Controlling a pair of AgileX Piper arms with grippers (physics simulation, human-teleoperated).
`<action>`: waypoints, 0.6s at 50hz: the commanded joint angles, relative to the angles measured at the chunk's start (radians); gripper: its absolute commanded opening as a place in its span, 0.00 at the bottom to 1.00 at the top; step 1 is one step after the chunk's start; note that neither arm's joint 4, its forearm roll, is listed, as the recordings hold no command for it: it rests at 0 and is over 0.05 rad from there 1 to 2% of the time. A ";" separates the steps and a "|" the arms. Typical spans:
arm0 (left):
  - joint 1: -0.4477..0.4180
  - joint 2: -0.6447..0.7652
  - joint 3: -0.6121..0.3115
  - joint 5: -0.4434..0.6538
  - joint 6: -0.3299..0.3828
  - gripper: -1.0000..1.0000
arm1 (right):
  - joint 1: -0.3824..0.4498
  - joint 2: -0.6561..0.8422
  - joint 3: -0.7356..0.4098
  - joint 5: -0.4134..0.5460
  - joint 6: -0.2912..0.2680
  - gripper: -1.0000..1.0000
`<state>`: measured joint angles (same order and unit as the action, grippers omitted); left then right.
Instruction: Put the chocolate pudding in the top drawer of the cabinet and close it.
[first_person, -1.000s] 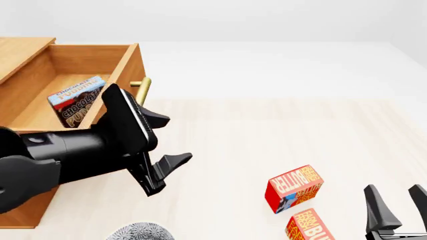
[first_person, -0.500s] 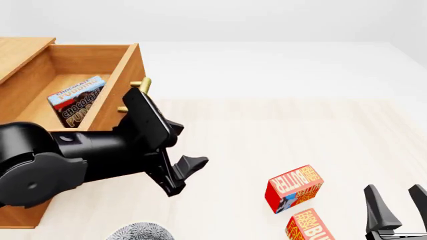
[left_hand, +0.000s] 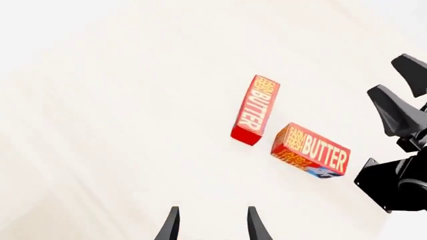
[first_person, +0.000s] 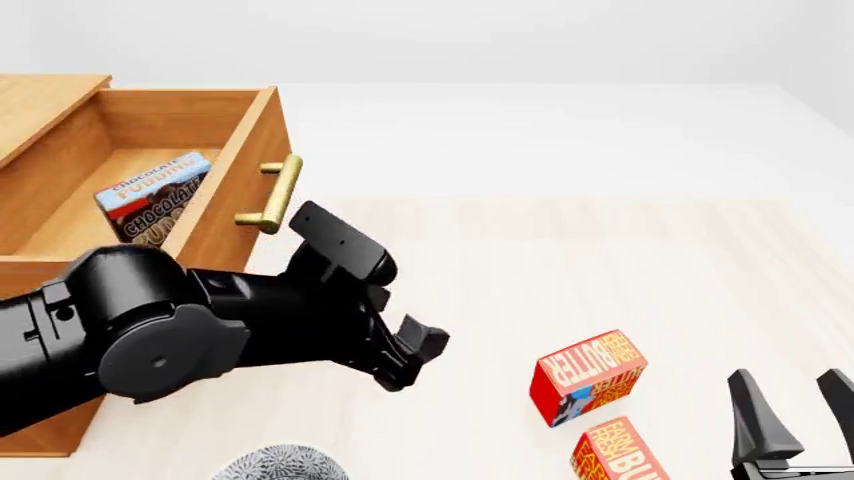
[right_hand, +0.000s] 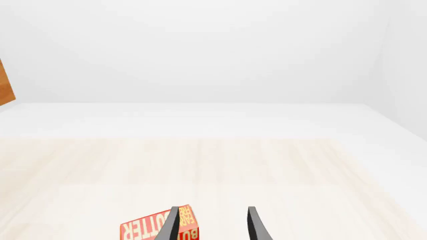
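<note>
Front view: pudding box (first_person: 155, 203) sits in open top drawer (first_person: 240, 190).
Blue top band, brown below, white lettering, propped tilted w/ face up. Left gripper (first_person: 387, 325) empty, fingers apart; right gripper (first_person: 794, 405) empty too, spread.

Front view: the black left arm (first_person: 160, 335) hides the light-brown wooden cabinet (first_person: 40, 110) front below the open top drawer (first_person: 227, 190). The lower red-orange butter box (first_person: 621, 455) and grey patterned object (first_person: 280, 465) are cropped by the frame's bottom edge.
</note>
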<state>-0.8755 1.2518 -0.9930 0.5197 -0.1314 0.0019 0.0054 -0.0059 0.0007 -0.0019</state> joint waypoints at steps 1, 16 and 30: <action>0.010 0.020 0.015 0.006 -0.119 1.00 | 0.000 0.000 0.000 0.000 0.000 1.00; 0.122 -0.025 0.049 0.027 -0.073 1.00 | 0.000 0.000 0.000 0.000 0.000 1.00; 0.220 -0.047 0.087 0.021 -0.036 1.00 | 0.000 0.000 0.000 0.000 0.000 1.00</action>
<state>-0.7133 1.2174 -0.9331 0.5461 -0.1828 0.0019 0.0054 -0.0059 0.0007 -0.0019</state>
